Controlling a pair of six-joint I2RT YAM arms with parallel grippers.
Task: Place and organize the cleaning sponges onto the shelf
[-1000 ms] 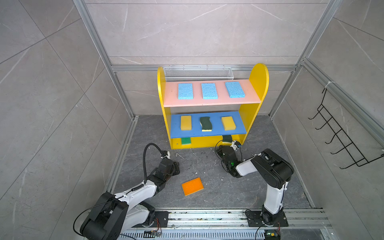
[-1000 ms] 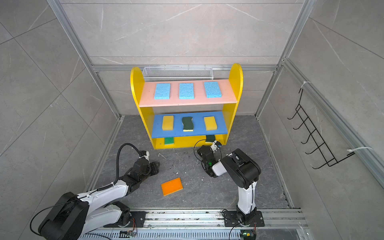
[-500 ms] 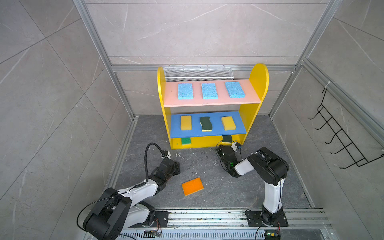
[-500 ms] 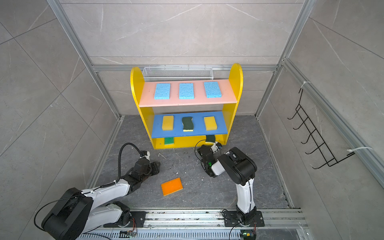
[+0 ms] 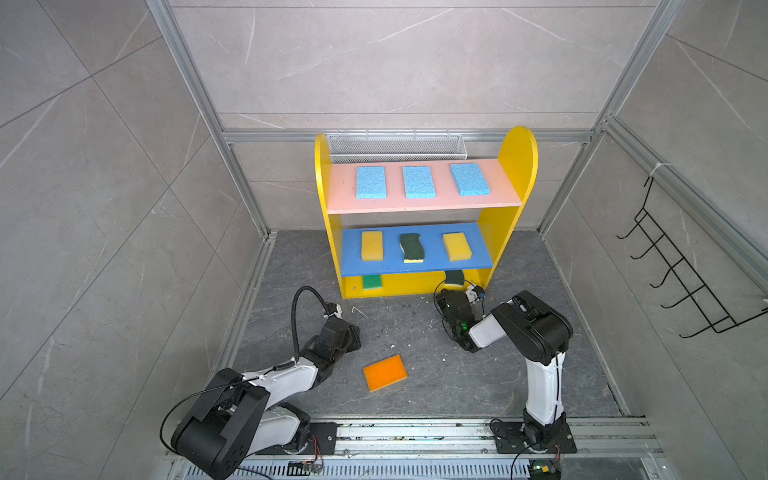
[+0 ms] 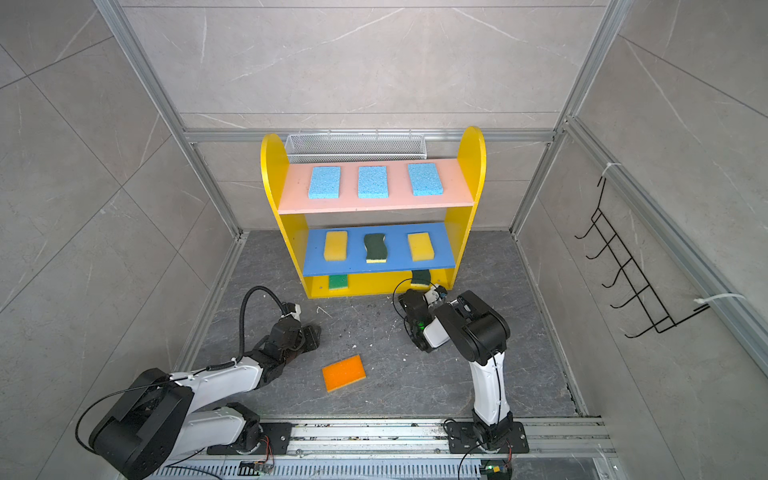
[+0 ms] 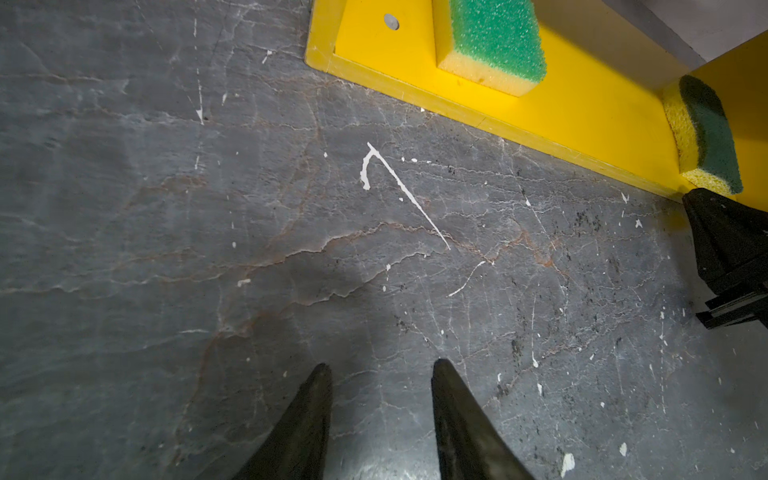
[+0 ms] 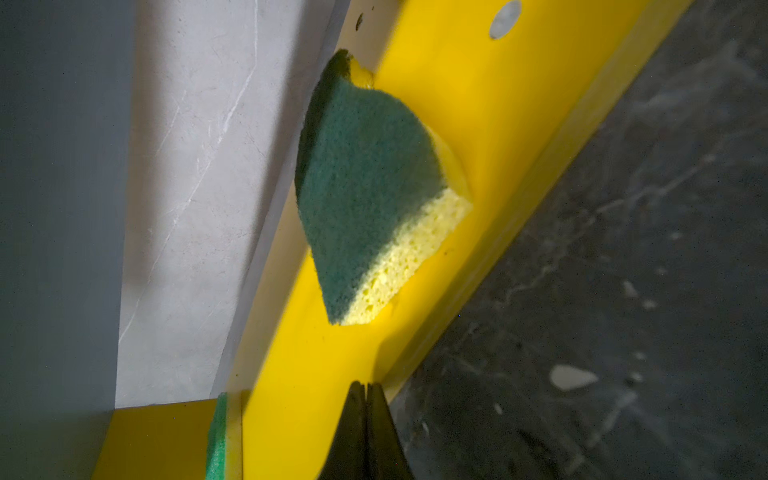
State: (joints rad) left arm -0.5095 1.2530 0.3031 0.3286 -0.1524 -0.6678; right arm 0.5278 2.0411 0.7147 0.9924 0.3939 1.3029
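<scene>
The shelf (image 5: 509, 199) holds three light blue sponges (image 5: 419, 182) on its pink board. On the blue board lie two yellow ones (image 5: 371, 245) and a dark-green wavy one (image 5: 412, 247). On the yellow base lie a bright green sponge (image 7: 498, 37) and a dark-green sponge (image 8: 365, 183). An orange sponge (image 5: 385, 372) lies on the floor between the arms. My right gripper (image 8: 365, 384) is shut and empty, its tip at the base's front edge just short of the dark-green sponge. My left gripper (image 7: 380, 368) is open over bare floor, left of the orange sponge.
A silver wire-mesh basket (image 5: 397, 146) hangs behind the shelf's top. A black wire hook rack (image 5: 681, 270) is on the right wall. Metal frame rails (image 5: 415, 432) run along the floor's front edge. Tiled walls close in the dark stone floor (image 5: 415, 328).
The right arm's elbow has swung slightly to the left while its gripper stays at the shelf base. The left arm's elbow has shifted slightly to the right, but its gripper and the sponges have not visibly moved.
</scene>
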